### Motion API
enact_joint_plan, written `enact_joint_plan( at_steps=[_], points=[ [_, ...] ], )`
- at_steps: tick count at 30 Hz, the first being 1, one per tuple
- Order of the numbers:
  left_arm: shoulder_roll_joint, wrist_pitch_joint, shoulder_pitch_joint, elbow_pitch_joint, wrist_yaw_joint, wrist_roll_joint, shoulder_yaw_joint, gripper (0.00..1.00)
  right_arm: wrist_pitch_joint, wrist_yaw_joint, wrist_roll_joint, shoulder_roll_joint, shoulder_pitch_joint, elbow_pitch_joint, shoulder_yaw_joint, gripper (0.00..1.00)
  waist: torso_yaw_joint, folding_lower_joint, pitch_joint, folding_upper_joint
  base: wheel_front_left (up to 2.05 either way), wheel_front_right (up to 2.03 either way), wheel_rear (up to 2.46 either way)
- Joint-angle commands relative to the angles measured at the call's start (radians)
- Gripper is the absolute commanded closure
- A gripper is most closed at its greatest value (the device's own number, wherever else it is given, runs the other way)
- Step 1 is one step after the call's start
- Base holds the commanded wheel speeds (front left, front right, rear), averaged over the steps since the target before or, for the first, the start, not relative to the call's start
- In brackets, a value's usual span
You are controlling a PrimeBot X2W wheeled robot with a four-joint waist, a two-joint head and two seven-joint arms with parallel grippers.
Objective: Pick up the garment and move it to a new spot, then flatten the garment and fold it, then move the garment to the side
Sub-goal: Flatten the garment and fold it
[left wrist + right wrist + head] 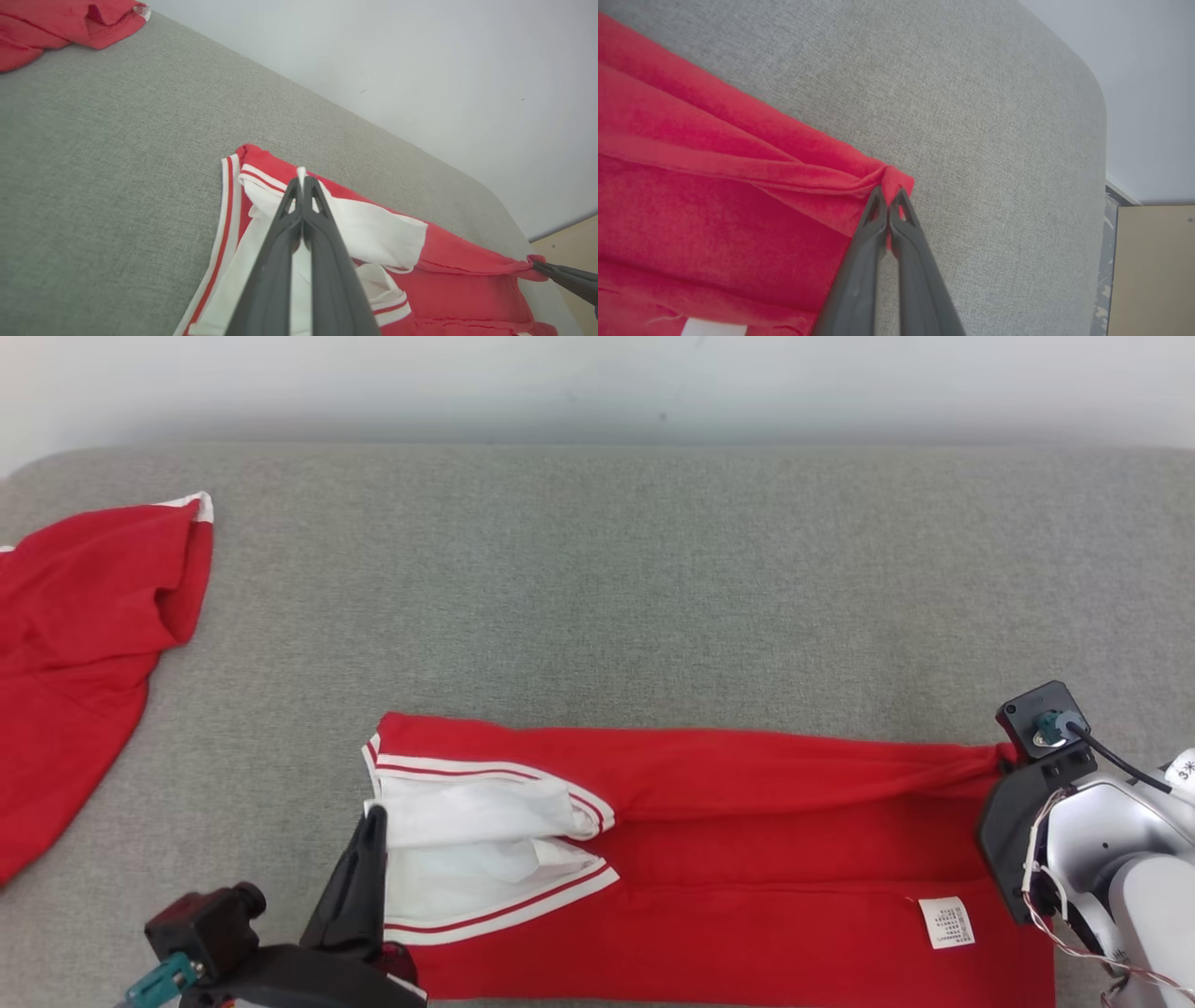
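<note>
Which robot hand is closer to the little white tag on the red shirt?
The right gripper. Its jaws pinch the shirt at its right corner, close to the white tag. The left gripper pinches the white striped end, across the whole shirt.

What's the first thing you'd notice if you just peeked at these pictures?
The bright red garment with white striped trim, stretched along the near edge of the grey fabric-covered table. The left gripper pinches its white end and the right gripper pinches its red corner, both shut on it. A second red garment lies crumpled at the table's left side.
</note>
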Motion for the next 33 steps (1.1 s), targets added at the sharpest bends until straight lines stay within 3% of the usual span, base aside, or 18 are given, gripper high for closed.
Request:
enact_joint_plan(
  at_steps=[1,11,26,33],
  points=[
    [0.000,0.003,0.016,-0.003,0.001,-0.004,0.001,1.00,0.006,-0.002,0.012,-0.009,0.018,-0.006,0.000,1.00,0.008,0.0002,-0.010,0.0001,0.00,0.00,0.00],
    [0.004,0.000,0.073,0.010,0.014,-0.013,-0.008,1.00,0.070,-0.002,0.041,-0.018,0.083,-0.076,0.005,1.00,0.009,0.0002,-0.031,0.0001,0.00,0.00,0.00],
    [0.008,-0.014,0.131,0.038,0.018,-0.059,0.019,1.00,0.088,-0.002,-0.001,0.009,0.114,-0.083,-0.034,1.00,0.004,0.0002,-0.022,0.0001,0.00,0.00,0.00],
    [0.000,0.003,0.104,0.077,0.005,-0.039,-0.017,1.00,0.100,-0.002,-0.005,0.018,0.123,-0.079,-0.038,1.00,0.013,0.0002,-0.022,0.0001,0.00,0.00,0.00]
  ],
)
